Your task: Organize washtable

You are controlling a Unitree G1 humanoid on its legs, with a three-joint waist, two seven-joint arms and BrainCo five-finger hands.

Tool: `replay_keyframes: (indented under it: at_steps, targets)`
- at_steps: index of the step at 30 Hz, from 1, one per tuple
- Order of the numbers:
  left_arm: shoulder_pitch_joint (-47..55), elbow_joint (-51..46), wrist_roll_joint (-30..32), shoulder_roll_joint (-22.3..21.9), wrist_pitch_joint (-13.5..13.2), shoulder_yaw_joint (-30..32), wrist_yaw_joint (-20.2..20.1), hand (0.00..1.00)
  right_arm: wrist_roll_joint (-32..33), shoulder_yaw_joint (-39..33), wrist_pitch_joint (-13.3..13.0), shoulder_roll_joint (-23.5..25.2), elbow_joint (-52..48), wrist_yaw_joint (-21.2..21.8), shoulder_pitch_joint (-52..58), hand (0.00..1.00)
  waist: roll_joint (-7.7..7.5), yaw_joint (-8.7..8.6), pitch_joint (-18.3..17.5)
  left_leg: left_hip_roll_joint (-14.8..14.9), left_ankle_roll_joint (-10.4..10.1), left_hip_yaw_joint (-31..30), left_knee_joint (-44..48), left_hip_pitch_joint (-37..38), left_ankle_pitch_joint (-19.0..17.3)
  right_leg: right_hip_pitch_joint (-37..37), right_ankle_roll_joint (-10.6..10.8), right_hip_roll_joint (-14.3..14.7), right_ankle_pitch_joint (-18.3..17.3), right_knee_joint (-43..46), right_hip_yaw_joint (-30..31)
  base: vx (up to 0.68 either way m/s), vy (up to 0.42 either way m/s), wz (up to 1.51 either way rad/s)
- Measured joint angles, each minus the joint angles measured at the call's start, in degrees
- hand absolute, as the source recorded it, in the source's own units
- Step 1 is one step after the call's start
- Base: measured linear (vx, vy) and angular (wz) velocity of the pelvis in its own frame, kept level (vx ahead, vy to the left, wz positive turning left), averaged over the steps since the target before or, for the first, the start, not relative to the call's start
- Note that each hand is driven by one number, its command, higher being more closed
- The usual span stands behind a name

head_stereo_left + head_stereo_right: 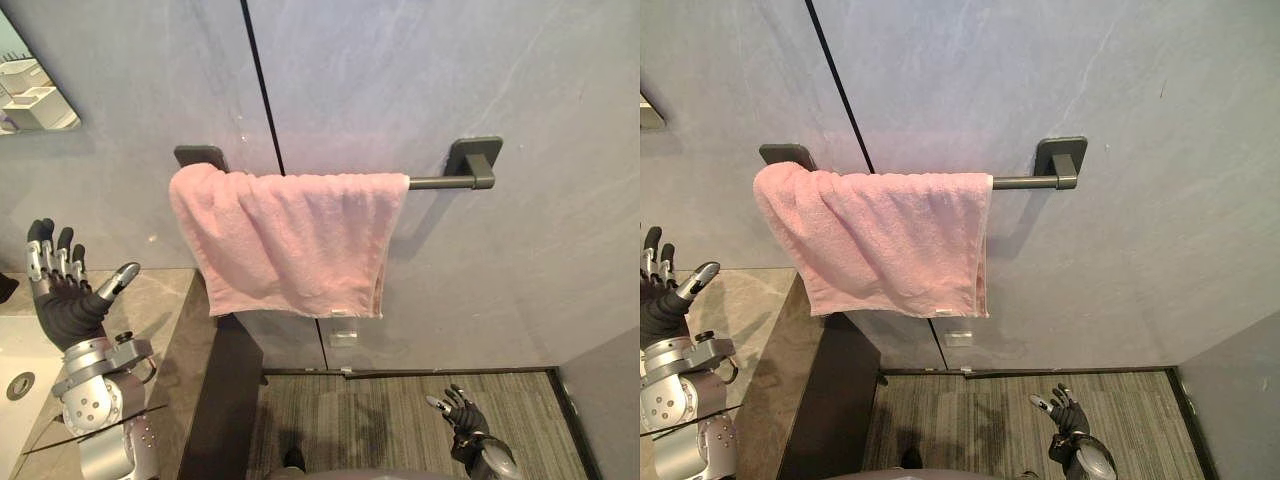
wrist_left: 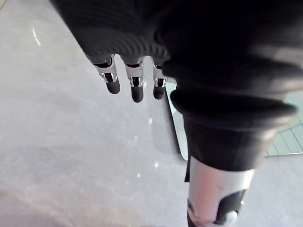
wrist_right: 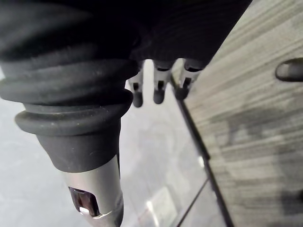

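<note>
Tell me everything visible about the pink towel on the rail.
The pink towel, soft terry by its look, hangs folded over the dark wall rail, bunched toward the rail's left end and covering most of it. Its lower edge hangs fairly level, with a small white tag at the hem.

Grey marbled wall [image 1: 450,80] across upper view. Thin black vertical seam [image 1: 262,90] at 12 o'clock, running down wall. Dark metal towel bar [image 1: 440,182] horizontal at centre, bare rod end toward 3 o'clock; square mounts at both ends, right mount [image 1: 475,160], left mount [image 1: 200,156]. Mirror corner [image 1: 30,90] at 10 o'clock, white containers reflected. Small pale wall plate [image 1: 343,335] just below centre. Dark skirting strip [image 1: 450,371] at wall foot. Striped grey-brown floor [image 1: 380,420] at 6 o'clock.
</note>
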Motion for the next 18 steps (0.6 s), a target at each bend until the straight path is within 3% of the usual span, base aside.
replay_keyframes:
  at_steps: [4, 9, 13, 18]
  targets:
    - [-0.29, 3.65, -0.98, 5.86, 0.05, -2.66, -3.96, 0.00, 0.00, 0.13, 0.11, -0.07, -0.02, 1.15, -0.07, 0.00, -0.06, 0.04, -0.15, 0.01, -0.01, 0.97, -0.05, 0.27, 0.01, -0.39, -0.04, 0.02, 0.03, -0.01, 0.82, 0.02, 0.001, -0.09]
    - [-2.11, 12.85, -8.34, 12.17, 1.68, -9.81, -10.95, 0.00, 0.00, 0.16, 0.54, -0.14, -0.03, 2.06, 0.02, 0.00, -0.34, -0.19, -0.24, 0.04, -0.02, 2.01, -0.09, 0.15, -0.02, -1.37, -0.14, 0.14, 0.57, -0.66, 1.83, 0.01, 0.000, -0.11]
    - [-2.02, 18.92, -16.15, 13.71, 2.66, -16.09, -15.28, 0.00, -0.01, 2.26, 1.14, -1.14, -0.02, 2.34, 0.19, 0.00, -0.81, -0.11, -0.11, 0.02, -0.04, 3.36, -0.12, -0.09, -0.07, -1.79, -0.06, 0.31, 1.57, -2.02, 2.92, 0.00, 0.001, -0.15]
    - [-2.06, 25.93, -17.85, 12.37, 6.07, -24.62, -17.48, 0.00, -0.01, 2.37, 1.17, -1.11, -0.06, 2.45, -1.35, 0.00, -1.52, -0.99, 0.10, 0.00, 0.04, 5.80, -0.13, -0.69, -0.16, -3.72, -0.08, 0.49, 2.81, -3.12, 5.70, -0.02, 0.000, -0.29]
